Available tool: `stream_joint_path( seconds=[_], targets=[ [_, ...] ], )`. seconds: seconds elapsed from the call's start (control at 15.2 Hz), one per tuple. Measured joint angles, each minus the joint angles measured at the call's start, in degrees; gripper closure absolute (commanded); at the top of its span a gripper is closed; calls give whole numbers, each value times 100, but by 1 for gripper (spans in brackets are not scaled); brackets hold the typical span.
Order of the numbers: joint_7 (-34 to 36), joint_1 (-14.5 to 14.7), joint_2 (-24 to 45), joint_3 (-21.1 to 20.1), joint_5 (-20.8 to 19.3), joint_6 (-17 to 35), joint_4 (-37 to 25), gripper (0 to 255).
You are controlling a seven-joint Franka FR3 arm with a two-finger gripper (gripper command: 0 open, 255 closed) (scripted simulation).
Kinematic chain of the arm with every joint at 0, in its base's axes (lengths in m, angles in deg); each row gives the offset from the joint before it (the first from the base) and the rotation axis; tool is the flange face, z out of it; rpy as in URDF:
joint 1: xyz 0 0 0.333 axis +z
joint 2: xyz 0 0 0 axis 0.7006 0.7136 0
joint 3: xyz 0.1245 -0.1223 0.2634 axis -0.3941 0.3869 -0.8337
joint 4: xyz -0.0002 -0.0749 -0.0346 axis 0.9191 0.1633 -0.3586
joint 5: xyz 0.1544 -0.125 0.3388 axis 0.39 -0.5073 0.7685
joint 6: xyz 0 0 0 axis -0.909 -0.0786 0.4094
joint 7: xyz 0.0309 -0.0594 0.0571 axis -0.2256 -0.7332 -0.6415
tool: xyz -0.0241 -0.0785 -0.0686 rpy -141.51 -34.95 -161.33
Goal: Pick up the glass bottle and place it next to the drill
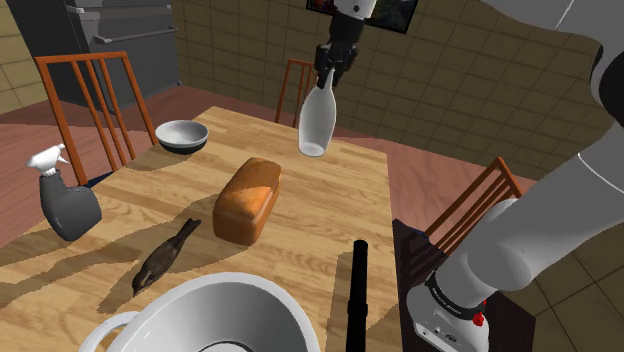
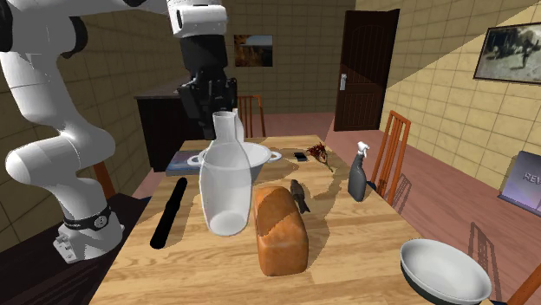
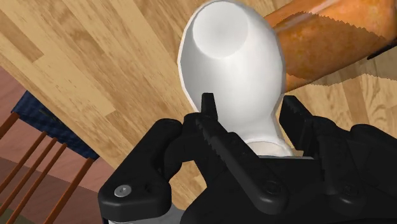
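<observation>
Right, my gripper (image 1: 328, 72) is clamped on the neck of the bottle (image 1: 316, 118), which hangs in the air near the bread loaf (image 1: 246, 198), higher than the loaf's top. The worry is that I'm pinching only the slim neck, so a quick swing could let the heavy body slip or twist loose. Carry it low and it would clip the loaf. The bottle is plain opaque white, with a wide rounded body and a narrow neck.

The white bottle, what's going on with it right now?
The robot arm's black gripper has its fingers shut on the neck of the white bottle and holds it in the air above the wooden table, near the bread loaf. It has not been set down yet.
</observation>
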Motion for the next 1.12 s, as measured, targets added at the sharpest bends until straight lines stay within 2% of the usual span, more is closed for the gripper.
stream_joint_path(
  seconds=[0.4,0.86,1.12],
  targets=[
    [-30,7,-1072,30,58,-616,456,255],
    [-127,-1,-2146,126,80,-1486,657,255],
    [-140,4,-2584,155,84,-2148,429,255]
  ],
)
